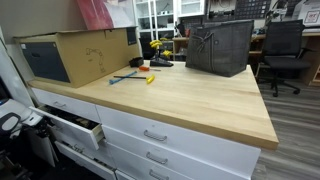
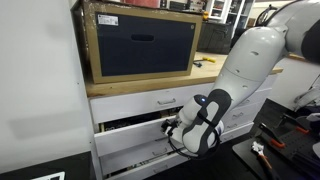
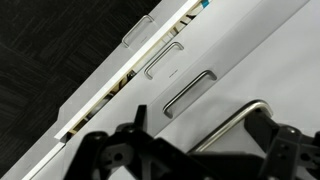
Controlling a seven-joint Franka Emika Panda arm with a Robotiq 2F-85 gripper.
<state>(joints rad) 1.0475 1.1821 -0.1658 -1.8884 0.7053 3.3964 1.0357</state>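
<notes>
Shows the gripper spread wide at the bottom of the wrist view, gripping nothing. Places a metal handle just ahead, partly between the dark fingers, on a white drawer front. Sets the handle's long axis on a slant, lower left to upper right. Shows, in an exterior view, a drawer pulled partly out beneath the wooden counter.

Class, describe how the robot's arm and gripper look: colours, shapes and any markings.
The arm is white, with smooth, rounded shell segments. The gripper is black, and its jaws are built of open, skeletal linkage bars. No markings are legible on either.
</notes>
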